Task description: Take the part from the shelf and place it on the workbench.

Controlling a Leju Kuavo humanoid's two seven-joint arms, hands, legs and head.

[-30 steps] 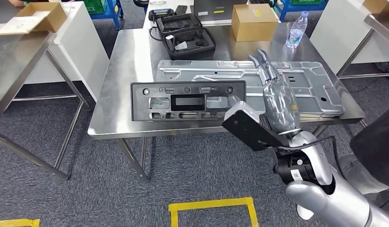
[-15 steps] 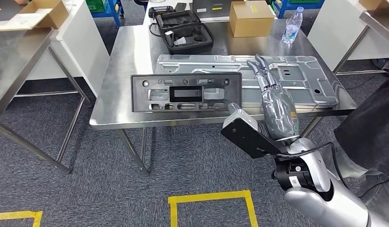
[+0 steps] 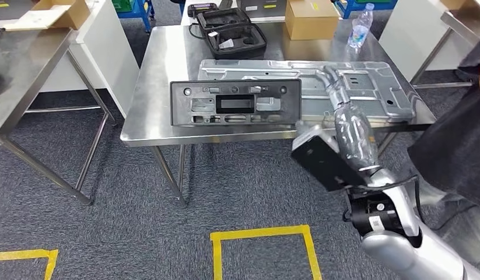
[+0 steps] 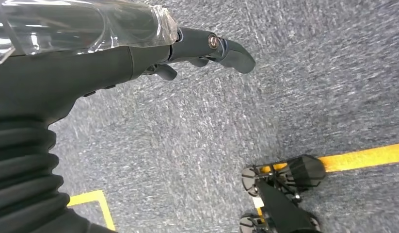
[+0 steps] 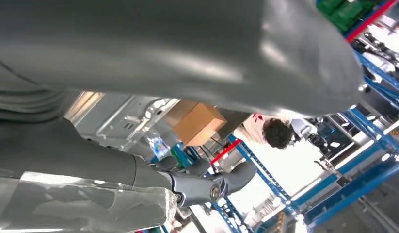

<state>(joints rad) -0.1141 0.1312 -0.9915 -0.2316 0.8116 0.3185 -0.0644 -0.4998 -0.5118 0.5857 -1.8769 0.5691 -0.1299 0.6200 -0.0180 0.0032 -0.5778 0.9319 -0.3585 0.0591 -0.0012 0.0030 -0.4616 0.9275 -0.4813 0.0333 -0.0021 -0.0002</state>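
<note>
Reaching over the tabletop (image 3: 161,81), the right robot hand (image 3: 337,96) stretches its fingers (image 3: 329,74) flat across the big grey metal panel (image 3: 377,87), gripping nothing. The black plastic part (image 3: 235,102) lies at the near edge, partly over that panel. It looks stiff and light; its long edges or cut-outs offer a hold. The left robot hand (image 4: 139,53) hangs above carpet, probably empty, though it's hard to tell.

Steel workbench (image 3: 156,87) bears black part (image 3: 235,102), grey metal panel (image 3: 365,87) under the fingers (image 3: 333,79), black case (image 3: 230,35), cardboard box (image 3: 309,17), water bottle (image 3: 358,30).
</note>
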